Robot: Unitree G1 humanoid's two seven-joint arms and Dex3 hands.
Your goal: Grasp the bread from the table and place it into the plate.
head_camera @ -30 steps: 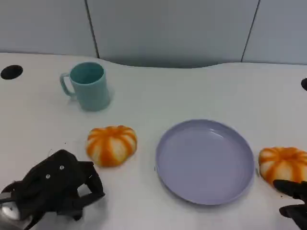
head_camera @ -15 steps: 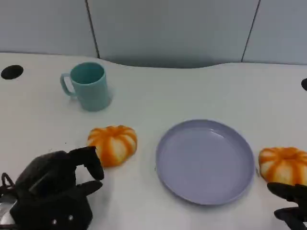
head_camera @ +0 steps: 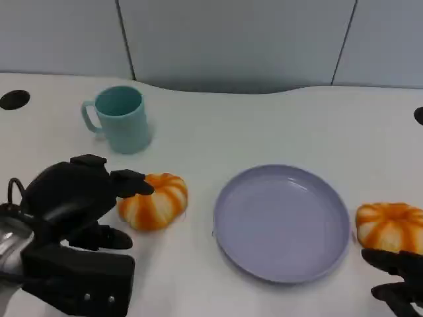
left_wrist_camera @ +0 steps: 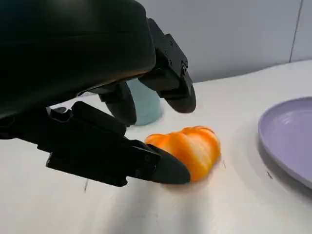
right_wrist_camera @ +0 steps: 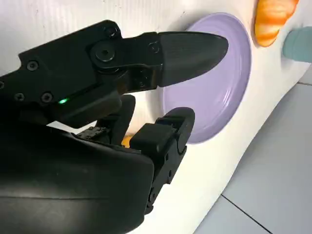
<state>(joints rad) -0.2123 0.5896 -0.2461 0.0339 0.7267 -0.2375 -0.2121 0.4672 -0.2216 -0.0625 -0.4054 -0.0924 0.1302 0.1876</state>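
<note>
A: What has been altered over the last second?

B: The left hand has been raised and carried forward across the desk, so that its fingers are now set over the near edge of the left bread. The bread itself has not been shifted. The reach may be judged nearly finished, with the grasp not yet made.

A: How is the bread placed against that hand?

B: It lies on the desk just ahead of the spread fingers, one above it and one low beside it; nothing is held. Whether a fingertip is already touching the crust cannot be settled from the wrist view.

A: And the rest?

B: The plate is left bare, beside that bread. A second bread lies past the plate, just beyond the right hand, whose fingers are parted and holding nothing.
</note>
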